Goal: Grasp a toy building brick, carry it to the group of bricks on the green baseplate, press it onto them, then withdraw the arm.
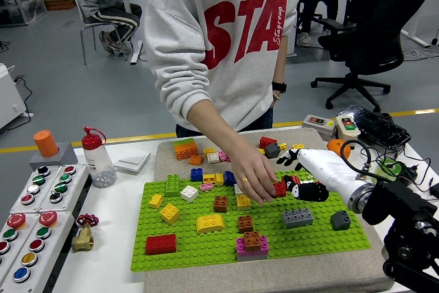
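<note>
Low in the middle of the frame the green baseplate [158, 252] carries scattered bricks; near its centre the pink-and-brown stack [252, 243] sits close to the near edge. Just right of centre a person's hand [255, 182] reaches down and pinches a red brick [280, 189] beside the loose pile. Right of that, the robot's right hand [306, 190] hovers with dark fingers curled and seemingly empty, almost touching the red brick; the grey brick [298, 217] lies just below it. To grasp well, I judge it should wait until the person's hand clears, then close squarely on one brick's sides.
</note>
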{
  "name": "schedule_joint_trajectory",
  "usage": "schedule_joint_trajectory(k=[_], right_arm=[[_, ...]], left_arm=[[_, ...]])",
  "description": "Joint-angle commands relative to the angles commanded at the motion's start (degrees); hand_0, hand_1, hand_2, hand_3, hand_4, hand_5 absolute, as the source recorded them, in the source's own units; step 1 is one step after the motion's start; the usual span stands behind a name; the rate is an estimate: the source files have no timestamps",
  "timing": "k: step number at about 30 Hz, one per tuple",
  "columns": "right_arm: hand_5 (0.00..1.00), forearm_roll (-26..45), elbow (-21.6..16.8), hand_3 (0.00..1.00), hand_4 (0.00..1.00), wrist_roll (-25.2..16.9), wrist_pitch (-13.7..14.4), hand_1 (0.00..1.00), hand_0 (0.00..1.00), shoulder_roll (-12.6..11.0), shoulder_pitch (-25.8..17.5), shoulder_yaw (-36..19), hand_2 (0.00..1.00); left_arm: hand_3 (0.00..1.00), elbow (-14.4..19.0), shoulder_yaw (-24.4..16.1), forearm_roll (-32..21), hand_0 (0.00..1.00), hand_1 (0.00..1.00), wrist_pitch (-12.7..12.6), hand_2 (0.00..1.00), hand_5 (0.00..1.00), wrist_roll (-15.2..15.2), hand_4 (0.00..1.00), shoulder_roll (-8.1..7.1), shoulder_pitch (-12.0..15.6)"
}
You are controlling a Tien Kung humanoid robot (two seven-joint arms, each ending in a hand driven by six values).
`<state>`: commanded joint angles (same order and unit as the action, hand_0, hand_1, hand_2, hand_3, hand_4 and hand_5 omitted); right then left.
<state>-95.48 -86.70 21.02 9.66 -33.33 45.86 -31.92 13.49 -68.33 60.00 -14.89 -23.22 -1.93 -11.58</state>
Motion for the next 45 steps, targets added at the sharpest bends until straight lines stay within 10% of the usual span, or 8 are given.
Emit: schedule_joint_trajectory(k=[34,45], right_arm=[[0.186,-8.8,12.7,0.756,0.449,-9.2,1.4,0.713,0.694,1.6,2.0,1.7,0.748],[0.158,-16.1,17.2,0.785,0.515,-12.6,-3.6,0.733,0.714,2.2,4.0,4.3,0.769]], left_arm=[[0.396,-0.1,0.4,-0.5,0.63,0.592,0.2,0.608,0.929,0.2,0.301,-0.01,-0.5],[0.398,-0.1,0.6,-0.7,0.63,0.593,0.3,0.61,0.929,0.2,0.301,0.01,-0.4]])
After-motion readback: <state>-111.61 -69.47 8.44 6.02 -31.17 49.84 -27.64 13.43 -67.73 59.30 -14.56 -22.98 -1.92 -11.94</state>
